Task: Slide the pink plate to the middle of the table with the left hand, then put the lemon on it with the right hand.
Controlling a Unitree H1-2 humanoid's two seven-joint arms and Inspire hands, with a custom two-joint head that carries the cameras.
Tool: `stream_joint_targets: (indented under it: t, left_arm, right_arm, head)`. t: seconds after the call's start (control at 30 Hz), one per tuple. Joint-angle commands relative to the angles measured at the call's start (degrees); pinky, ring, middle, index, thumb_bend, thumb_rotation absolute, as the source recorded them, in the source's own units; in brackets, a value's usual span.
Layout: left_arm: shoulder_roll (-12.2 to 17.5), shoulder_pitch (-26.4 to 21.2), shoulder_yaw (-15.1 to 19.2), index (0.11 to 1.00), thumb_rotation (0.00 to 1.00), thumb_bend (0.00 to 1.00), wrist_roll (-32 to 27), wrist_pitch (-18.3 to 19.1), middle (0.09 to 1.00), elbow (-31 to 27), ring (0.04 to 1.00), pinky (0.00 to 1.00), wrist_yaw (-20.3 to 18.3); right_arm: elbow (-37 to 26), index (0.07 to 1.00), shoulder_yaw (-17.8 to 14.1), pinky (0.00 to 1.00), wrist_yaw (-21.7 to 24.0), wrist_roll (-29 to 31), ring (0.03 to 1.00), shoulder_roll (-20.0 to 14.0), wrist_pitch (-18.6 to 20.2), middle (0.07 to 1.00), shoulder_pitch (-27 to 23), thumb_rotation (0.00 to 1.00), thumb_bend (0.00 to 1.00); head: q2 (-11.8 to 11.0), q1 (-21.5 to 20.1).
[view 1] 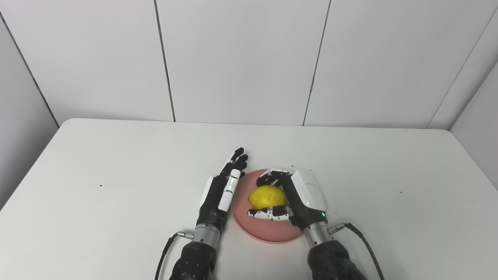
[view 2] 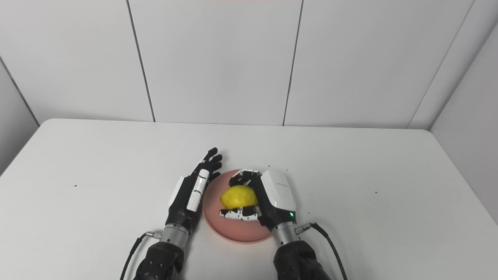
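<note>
Grey panelled walls back a white table point(view 1: 116, 175). The pink plate point(view 1: 268, 233) lies near the table's centre, toward 6 o'clock. The right hand point(view 1: 290, 196) is wrapped around the lemon point(view 1: 267, 196) over the plate. The left hand point(view 1: 221, 190), fingers straight and empty, flanks the rim at 9 o'clock. Risk: an abrupt release may let the lemon roll off.

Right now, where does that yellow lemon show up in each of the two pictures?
Left eye view: the lemon sits just right of centre, low in the picture, on the pink plate.
Right eye view: the lemon sits just left of centre, at the same height.
Shared landmark: in both, the right hand curls around the lemon, with the left hand flat beside the plate's left edge.
</note>
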Motion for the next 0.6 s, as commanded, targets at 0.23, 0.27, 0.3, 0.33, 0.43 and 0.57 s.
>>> stream_joint_targets:
  t: [0.23, 0.27, 0.3, 0.33, 0.43, 0.57]
  left_arm:
    - [-0.1, 1.8, 0.1, 0.890, 1.00, 0.49, -0.6, -1.3, 0.902, 1.3, 0.906, 0.87, 0.1]
    - [-0.2, 1.9, 0.2, 0.889, 1.00, 0.49, -0.6, -1.2, 0.902, 1.3, 0.907, 0.87, 0.2]
    - [-0.2, 1.9, 0.2, 0.891, 1.00, 0.49, -0.6, -1.0, 0.904, 1.2, 0.912, 0.87, 0.2]
    - [-0.2, 1.9, 0.2, 0.891, 1.00, 0.50, -0.6, -1.0, 0.904, 1.2, 0.912, 0.87, 0.2]
    - [-0.1, 1.8, 0.2, 0.896, 1.00, 0.51, -0.8, -0.9, 0.907, 1.5, 0.920, 0.89, 0.0]
    - [0.0, 1.7, 0.4, 0.905, 1.00, 0.51, -1.4, -0.8, 0.914, 1.6, 0.929, 0.91, -0.4]
  right_arm:
    - [0.0, 0.889, 0.4, 0.83, -2.7, -2.3, 0.871, 0.1, -4.4, 0.889, -1.1, 0.25, 0.67]
    - [-0.2, 0.900, 0.4, 0.85, -3.0, -3.0, 0.887, 0.2, -4.2, 0.903, -1.0, 0.29, 0.66]
    - [-0.4, 0.907, 0.3, 0.89, -3.2, -3.4, 0.907, 0.2, -4.0, 0.918, -0.9, 0.33, 0.66]
    - [-0.5, 0.908, 0.3, 0.89, -3.3, -3.7, 0.909, 0.3, -4.0, 0.920, -0.9, 0.34, 0.66]
    - [-1.1, 0.910, 0.2, 0.95, -3.8, -4.5, 0.947, 0.5, -3.7, 0.941, -0.6, 0.41, 0.67]
    - [-1.7, 0.933, -0.4, 1.00, -4.5, -2.6, 0.996, 0.6, -6.0, 0.979, 0.0, 0.64, 0.69]
  head:
    - [0.0, -0.8]
    - [0.0, -0.8]
    - [0.0, -0.8]
    - [0.0, -0.8]
    - [0.0, -1.2]
    - [0.0, -1.4]
